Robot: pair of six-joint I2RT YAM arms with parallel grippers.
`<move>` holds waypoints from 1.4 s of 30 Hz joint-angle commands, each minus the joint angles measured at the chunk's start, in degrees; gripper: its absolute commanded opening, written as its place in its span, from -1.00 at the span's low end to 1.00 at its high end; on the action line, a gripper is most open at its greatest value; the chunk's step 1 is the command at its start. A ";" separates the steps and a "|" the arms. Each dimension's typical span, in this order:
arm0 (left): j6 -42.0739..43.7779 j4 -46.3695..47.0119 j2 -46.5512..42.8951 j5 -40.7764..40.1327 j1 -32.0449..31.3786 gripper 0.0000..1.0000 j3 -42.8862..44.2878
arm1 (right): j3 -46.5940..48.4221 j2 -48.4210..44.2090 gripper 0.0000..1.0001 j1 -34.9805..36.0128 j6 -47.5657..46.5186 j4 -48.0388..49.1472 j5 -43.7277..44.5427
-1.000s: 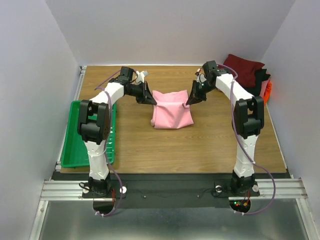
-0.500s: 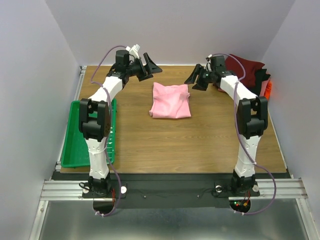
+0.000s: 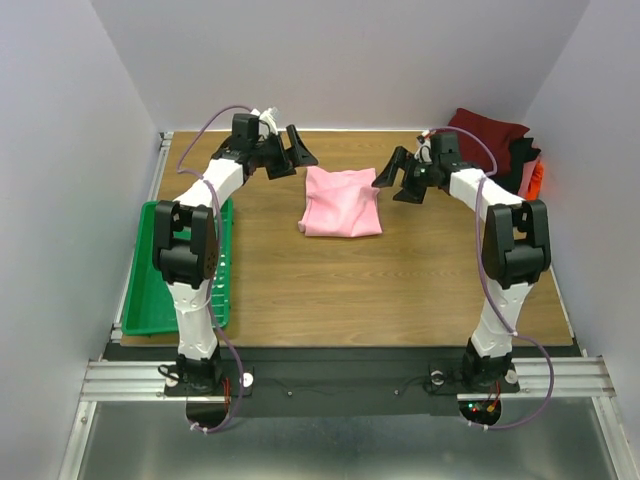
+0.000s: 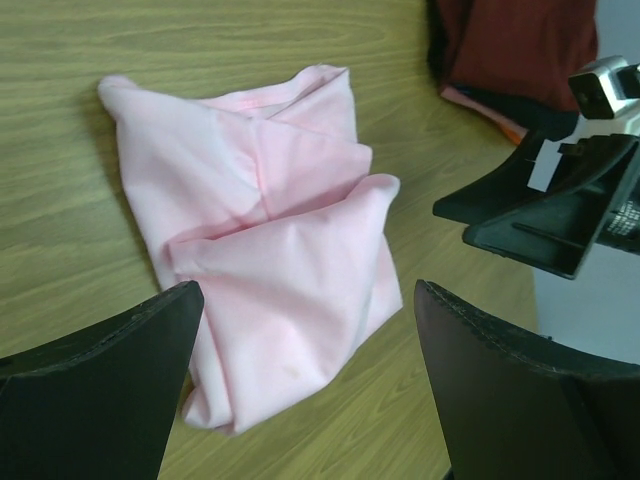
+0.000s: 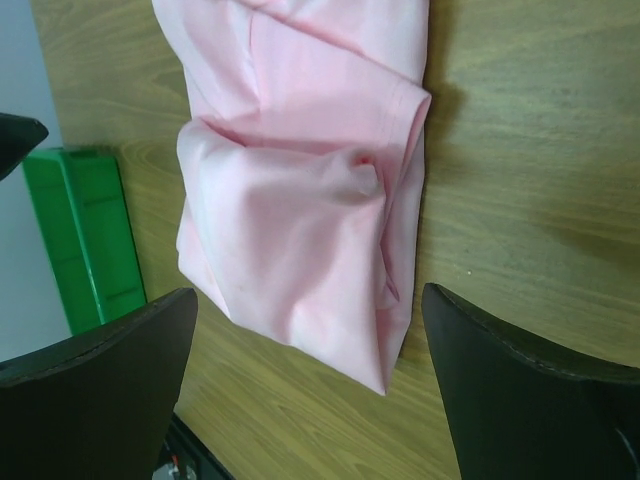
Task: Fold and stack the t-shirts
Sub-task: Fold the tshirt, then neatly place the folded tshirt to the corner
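The pink shirt was found lying on the counter, approx. mid-width and toward the far side, roughly folded into a rumpled rectangle w/ loose creases and one flap turned over the top. The left pincer was held raised by the shirt's far-left corner, its jaws spread wide and kept apart from the cloth. The right pincer was held just beside the shirt's right edge, its jaws likewise spread wide and closed on nothing. In both wrist views the pink cloth was seen flat on the wood between the parted fingers. A dark red shirt was piled in the far-right corner, w/ a black shirt and an orange-red shirt next to it. A green tray was set along the counter's left edge.
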 commanded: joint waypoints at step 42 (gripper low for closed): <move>1.84 2.76 10.67 3.28 -6.20 0.97 -7.31 | -2.68 13.59 0.99 9.39 1.18 18.77 -9.11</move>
